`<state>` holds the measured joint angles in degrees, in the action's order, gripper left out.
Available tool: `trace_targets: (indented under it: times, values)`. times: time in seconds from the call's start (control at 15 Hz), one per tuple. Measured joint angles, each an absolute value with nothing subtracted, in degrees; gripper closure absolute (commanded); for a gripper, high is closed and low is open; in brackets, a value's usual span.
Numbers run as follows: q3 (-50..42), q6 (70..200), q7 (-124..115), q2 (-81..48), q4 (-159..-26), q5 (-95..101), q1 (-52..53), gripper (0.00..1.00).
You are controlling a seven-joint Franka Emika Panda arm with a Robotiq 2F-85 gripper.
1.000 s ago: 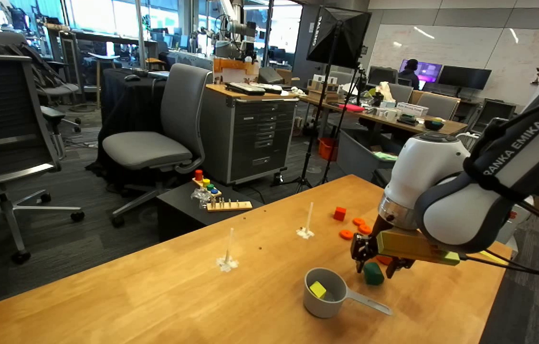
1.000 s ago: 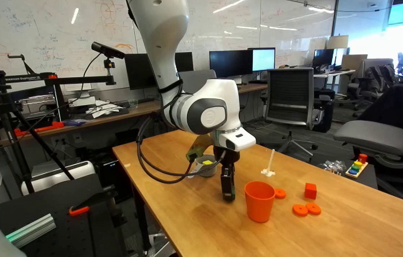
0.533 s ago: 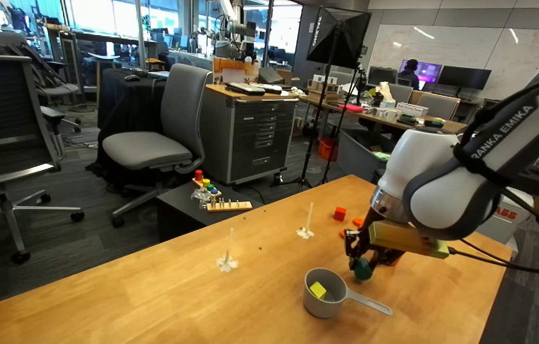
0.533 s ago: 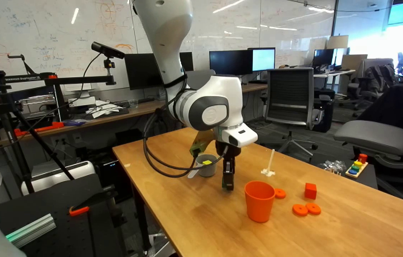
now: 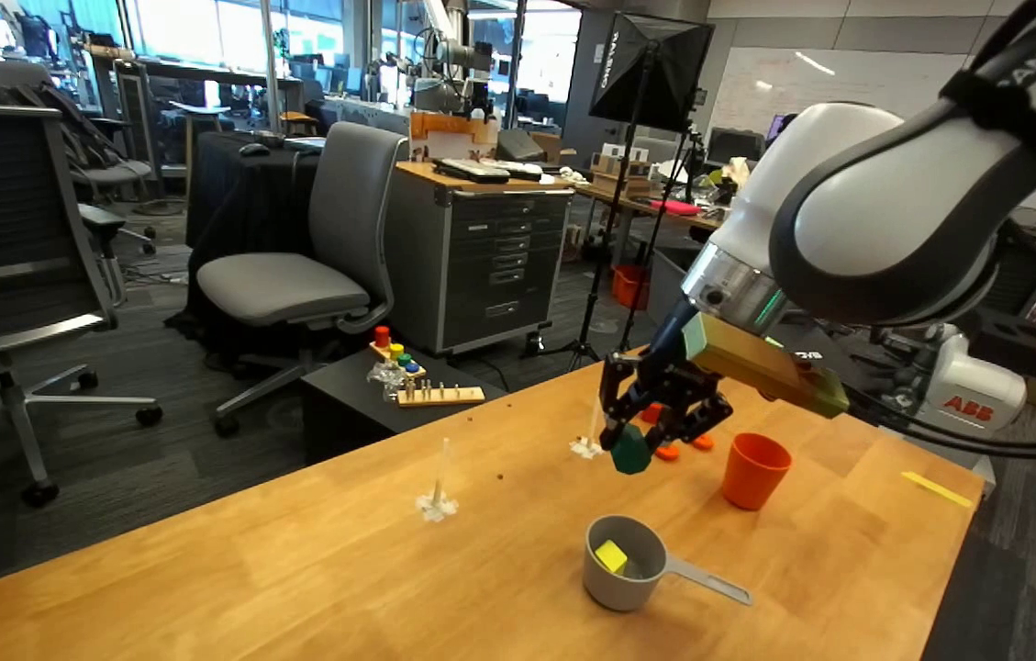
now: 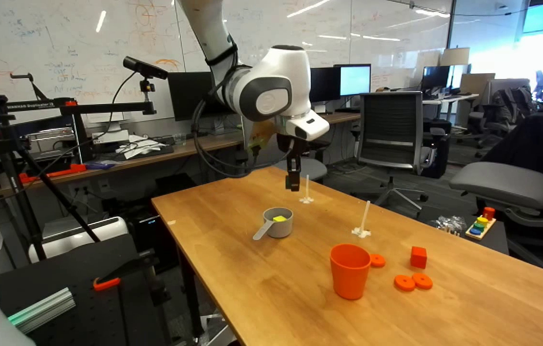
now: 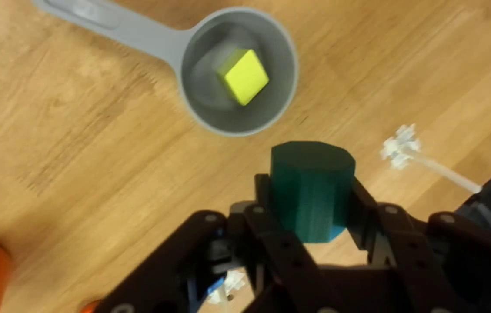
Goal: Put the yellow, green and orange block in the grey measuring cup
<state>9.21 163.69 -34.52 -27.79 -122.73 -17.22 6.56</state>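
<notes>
The end effector (image 7: 309, 191) is gripping the green block (image 5: 631, 452) between its fingers (image 7: 360, 213), above the tabletop (image 5: 297, 551). The yellow block (image 7: 246, 78) is lying inside the measuring cup (image 5: 614, 592), the orange block (image 6: 418, 257) outside.

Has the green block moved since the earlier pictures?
Yes. In an exterior view, the green block has moved up and leftward in the picture, relative to the grey measuring cup.

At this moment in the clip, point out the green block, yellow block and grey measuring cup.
Green block (image 7: 311, 195): wrist view, on its faceted side.
Yellow block (image 7: 247, 78): wrist view, on its bright face.
Grey measuring cup (image 6: 283, 229): in an exterior view, on its outer wall.
</notes>
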Motion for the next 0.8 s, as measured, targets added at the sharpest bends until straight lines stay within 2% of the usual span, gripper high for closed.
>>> trace_targets:
  times: [0.33,0.73,0.8]
  values:
    - [13.0,160.9,-30.7,-26.4,-123.4,-23.5,6.6,0.83]
    - [11.7,160.2,-29.3,-28.6,-125.1,-24.7,6.6,0.83]
    - [11.2,160.2,-29.1,-29.3,-125.2,-24.7,6.6,0.33]
